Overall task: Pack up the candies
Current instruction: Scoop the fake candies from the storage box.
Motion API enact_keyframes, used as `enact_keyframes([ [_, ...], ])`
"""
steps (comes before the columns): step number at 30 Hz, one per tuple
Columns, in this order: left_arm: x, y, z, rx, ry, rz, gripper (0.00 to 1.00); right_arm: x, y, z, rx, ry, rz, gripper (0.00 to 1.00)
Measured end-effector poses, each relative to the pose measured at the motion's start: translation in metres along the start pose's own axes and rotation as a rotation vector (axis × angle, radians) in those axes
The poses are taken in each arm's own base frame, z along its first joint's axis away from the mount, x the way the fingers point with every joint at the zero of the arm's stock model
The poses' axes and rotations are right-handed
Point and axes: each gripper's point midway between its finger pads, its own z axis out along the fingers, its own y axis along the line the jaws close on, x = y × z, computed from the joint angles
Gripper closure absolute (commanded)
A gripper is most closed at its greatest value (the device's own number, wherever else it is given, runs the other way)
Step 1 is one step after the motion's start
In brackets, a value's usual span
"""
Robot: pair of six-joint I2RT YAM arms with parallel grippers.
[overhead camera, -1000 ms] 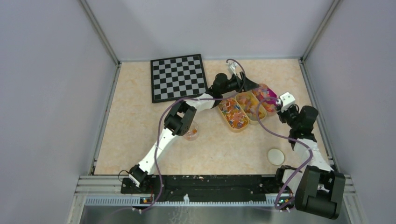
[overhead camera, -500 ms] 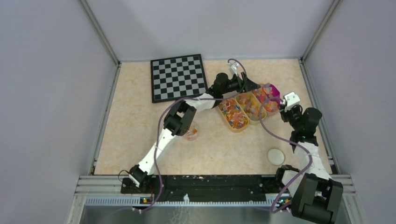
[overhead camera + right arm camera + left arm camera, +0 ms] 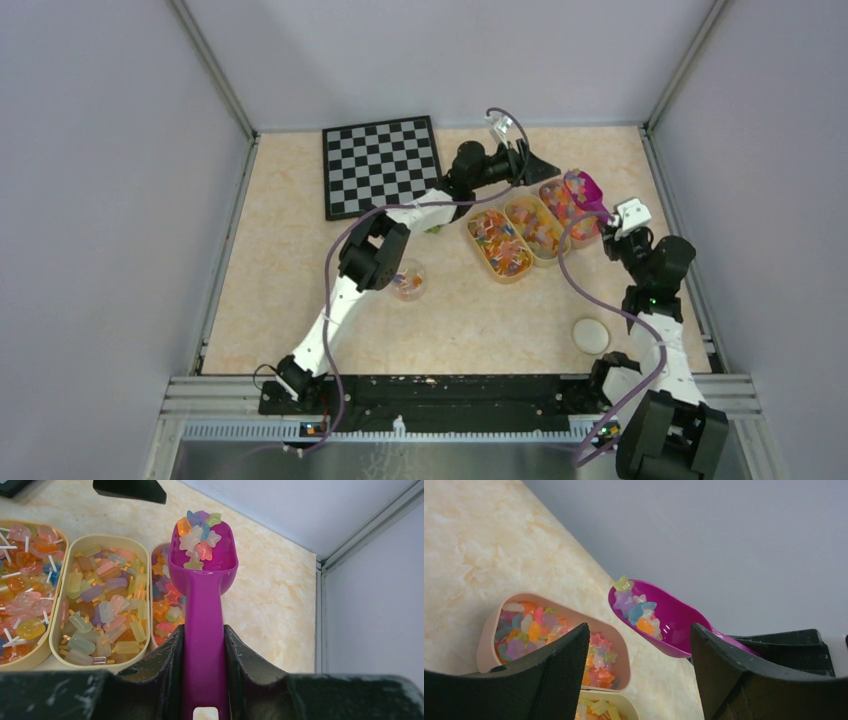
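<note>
My right gripper (image 3: 204, 635) is shut on the handle of the magenta scoop (image 3: 205, 590), which it holds above the rightmost tray (image 3: 159, 550). Small star-shaped candies (image 3: 200, 537) are heaped in the scoop's bowl. In the top view the scoop (image 3: 583, 187) hangs over the right tray (image 3: 556, 189), with the right gripper (image 3: 605, 214) just in front of it, to the right. My left gripper (image 3: 542, 163) is open and empty, raised behind the trays. Its wrist view shows the scoop (image 3: 674, 622) with candies (image 3: 638, 608) between its fingers (image 3: 549, 675), and the pink tray's rim (image 3: 486, 632).
Three oval trays of candies lie side by side: left (image 3: 479, 257), middle (image 3: 511, 205), right. A small clear cup (image 3: 408, 283) with a few candies stands by the left arm. A white lid (image 3: 591, 335) lies at front right. A chessboard (image 3: 381, 165) lies at back left.
My right gripper has lifted the scoop out of the right tray, loaded with candies. My left gripper has moved back and up, away from the trays.
</note>
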Motion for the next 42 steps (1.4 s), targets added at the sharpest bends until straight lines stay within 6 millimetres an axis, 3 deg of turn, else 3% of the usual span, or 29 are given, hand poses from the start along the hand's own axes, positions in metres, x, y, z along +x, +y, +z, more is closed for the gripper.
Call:
enact_keyframes([
  [6,-0.026,-0.034,-0.001,0.037,-0.030,0.079,0.22,-0.011,-0.001,-0.003,0.002,-0.035,0.008,1.00],
  [10,-0.032,-0.042,-0.001,0.045,-0.037,0.098,0.22,-0.013,-0.001,-0.005,0.000,-0.044,0.017,1.00],
  [28,-0.012,-0.014,-0.014,-0.038,0.013,0.055,0.22,-0.030,0.003,-0.011,-0.008,-0.107,0.041,1.00],
  [32,-0.031,-0.031,-0.020,-0.029,-0.007,0.084,0.22,-0.037,0.004,-0.012,-0.007,-0.140,0.054,1.00],
  [42,-0.108,-0.104,-0.044,0.039,-0.119,0.210,0.22,-0.059,0.001,-0.019,0.014,-0.213,0.048,1.00],
])
